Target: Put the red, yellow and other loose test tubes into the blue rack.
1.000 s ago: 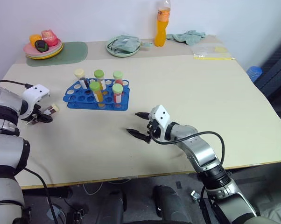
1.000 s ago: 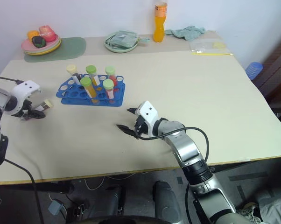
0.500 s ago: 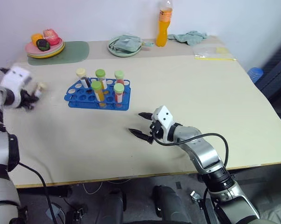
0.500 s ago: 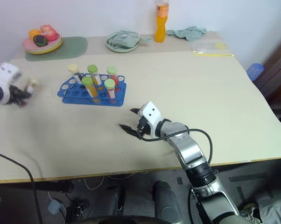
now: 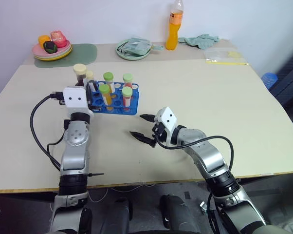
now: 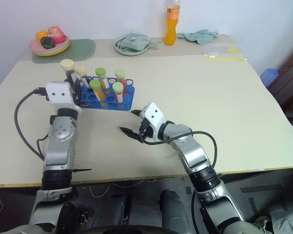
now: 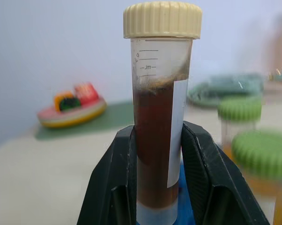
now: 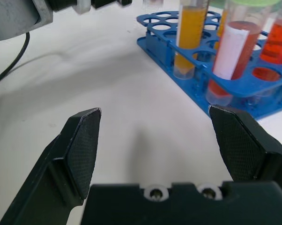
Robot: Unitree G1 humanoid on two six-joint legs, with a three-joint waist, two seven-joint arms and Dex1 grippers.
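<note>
With my left jaws (image 7: 157,187) clenched on the cream-capped maroon plastic tube (image 7: 157,117) at upper left and my right jaws (image 5: 144,127) released, a misaimed descent risked jamming it against the bright blue plastic rack (image 5: 129,109).

Six test tubes: four green-capped (image 5: 108,76) and one cream-capped (image 5: 89,75) standing in the one blue rack (image 5: 129,107), one cream-capped maroon tube (image 7: 159,117) held apart. One orange bottle (image 5: 173,25). Two pincers.

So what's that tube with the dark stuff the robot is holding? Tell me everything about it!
The dark tube is clear plastic with a cream screw cap, a white label strip and printed measuring lines. Dark maroon liquid fills most of it. It stands upright, pinched between the left gripper and its two black fingers, held up off the table.
</note>
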